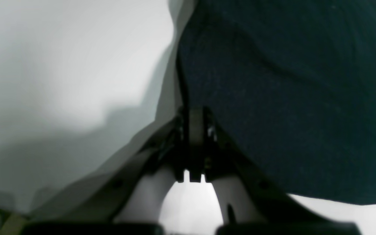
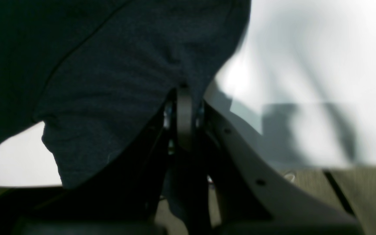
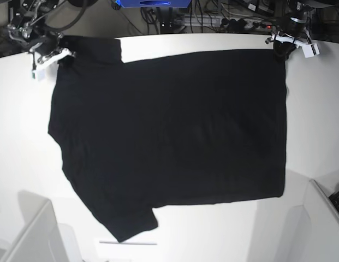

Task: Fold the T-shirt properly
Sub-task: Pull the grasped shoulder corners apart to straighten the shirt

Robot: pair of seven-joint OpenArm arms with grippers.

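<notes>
The black T-shirt (image 3: 169, 131) lies spread flat on the white table (image 3: 316, 109), plain side up, one sleeve toward the front left. My left gripper (image 3: 281, 48) is at the shirt's far right corner. In the left wrist view its fingers meet, shut (image 1: 196, 112) on the edge of the dark cloth (image 1: 289, 98). My right gripper (image 3: 59, 53) is at the far left corner by the other sleeve. In the right wrist view it is shut (image 2: 184, 91) on the fabric (image 2: 109, 81), which drapes around the fingertips.
White box-like walls stand at the front left (image 3: 33, 234) and front right (image 3: 322, 218). A keyboard corner (image 3: 338, 199) shows at the right edge. Cables and a blue object (image 3: 153, 3) sit behind the table's far edge.
</notes>
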